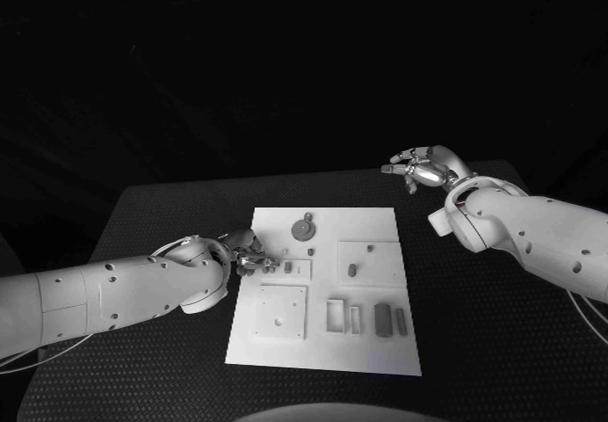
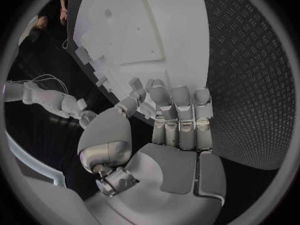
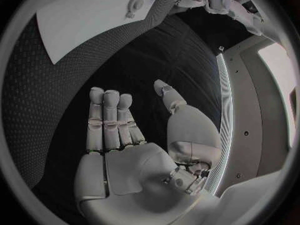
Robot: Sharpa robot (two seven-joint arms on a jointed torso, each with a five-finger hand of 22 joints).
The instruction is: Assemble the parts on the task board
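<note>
- Where the head view shows the black table from above, the white task board lies at the centre of the frame, its long axis running from top to bottom of the picture.
- Small grey parts lie on the board: a round one near its top, slim upright ones at lower right.
- The left hand reaches in from the left of the frame and sits at the board's left edge, about midway up, fingertips over a small part there.
- Its fingers are curled toward the thumb; whether they pinch that part I cannot tell.
- The right hand hovers at upper right, off the board and well apart from every part.
- Its fingers are slightly bent and close together, holding nothing.
- Judging by this, the left hand is far nearer, so the next move looks to be its own.
</note>
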